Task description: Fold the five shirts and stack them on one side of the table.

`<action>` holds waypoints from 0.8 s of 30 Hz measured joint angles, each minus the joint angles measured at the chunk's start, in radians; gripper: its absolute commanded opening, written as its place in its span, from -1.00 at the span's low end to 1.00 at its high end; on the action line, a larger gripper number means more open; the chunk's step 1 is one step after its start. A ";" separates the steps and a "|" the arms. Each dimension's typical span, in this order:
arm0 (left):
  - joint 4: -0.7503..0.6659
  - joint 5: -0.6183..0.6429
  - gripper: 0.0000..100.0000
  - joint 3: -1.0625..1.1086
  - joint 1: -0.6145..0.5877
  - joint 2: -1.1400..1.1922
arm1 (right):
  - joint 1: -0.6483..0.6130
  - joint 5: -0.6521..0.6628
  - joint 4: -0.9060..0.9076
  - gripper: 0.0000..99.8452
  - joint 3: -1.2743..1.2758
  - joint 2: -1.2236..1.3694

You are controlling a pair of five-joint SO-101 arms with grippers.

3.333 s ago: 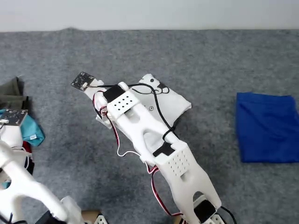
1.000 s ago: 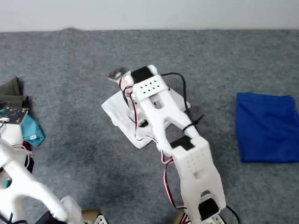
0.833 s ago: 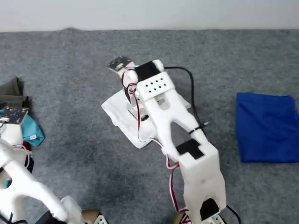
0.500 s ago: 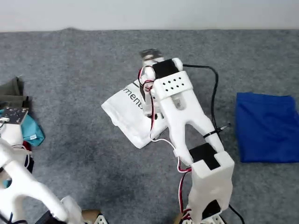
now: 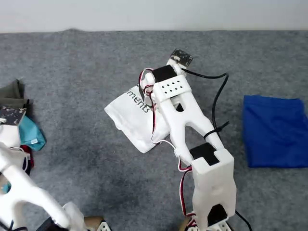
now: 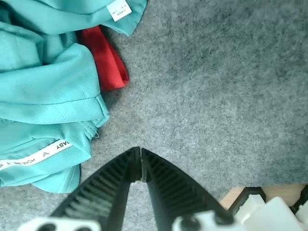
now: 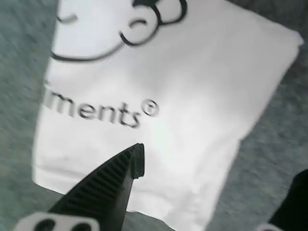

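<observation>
Two grippers, left gripper (image 6: 140,164) closed beside teal shirt (image 6: 48,91), right gripper (image 7: 216,185) spread over white shirt (image 7: 202,86)

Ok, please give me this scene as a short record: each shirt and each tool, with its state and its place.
white shirt: folded, central, under the right arm
blue shirt: folded flat, apart, on the right arm's side
teal shirt: unfolded, bunched, beside the left arm
red shirt: partly under the teal shirt
olive shirt: bunched, next to the teal shirt
left tool: shut, empty, over gray mat
right tool: open, empty, above the white shirt
</observation>
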 measured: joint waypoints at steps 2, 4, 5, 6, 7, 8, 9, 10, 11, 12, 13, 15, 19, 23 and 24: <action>0.000 0.000 -0.98 0.000 0.000 0.000 | 0.000 -0.034 -0.046 -0.08 0.000 0.000; 0.000 0.000 -0.98 0.000 0.000 0.000 | 0.000 -0.063 -0.080 -0.08 0.000 0.005; 0.000 0.000 -0.98 0.000 0.000 0.000 | 0.000 -0.074 -0.094 -0.08 0.000 0.015; 0.000 0.000 -0.98 0.000 0.000 0.000 | 0.000 -0.083 -0.104 -0.08 0.000 0.031; 0.000 0.000 -0.98 0.000 0.000 0.000 | 0.000 -0.091 -0.114 -0.08 0.000 0.051; 0.000 0.000 -0.98 0.000 0.000 0.000 | 0.000 -0.097 -0.120 -0.08 0.000 0.072; 0.000 0.000 -0.98 0.000 0.000 0.000 | 0.003 -0.106 -0.124 -0.08 0.000 0.094; 0.000 0.000 -0.98 0.000 0.000 0.000 | 0.008 -0.114 -0.127 -0.08 0.000 0.118; 0.000 0.000 -0.98 0.000 0.000 0.000 | 0.014 -0.117 -0.127 -0.08 0.000 0.144; 0.000 0.000 -0.98 0.000 0.000 0.000 | 0.021 -0.120 -0.133 -0.08 0.000 0.169; 0.000 0.000 -0.98 0.000 0.000 0.000 | 0.031 -0.120 -0.143 -0.08 0.000 0.193; 0.000 0.000 -0.98 0.000 0.000 0.000 | 0.044 -0.120 -0.169 -0.08 0.000 0.232; 0.000 0.000 -0.98 0.000 0.000 0.000 | 0.069 -0.120 -0.241 -0.12 -0.005 0.290; 0.000 0.000 -0.98 0.000 0.000 0.000 | 0.075 -0.097 -0.275 -0.48 -0.012 0.313; 0.000 0.000 -0.98 0.000 0.000 0.000 | 0.075 -0.092 -0.275 -0.61 -0.006 0.313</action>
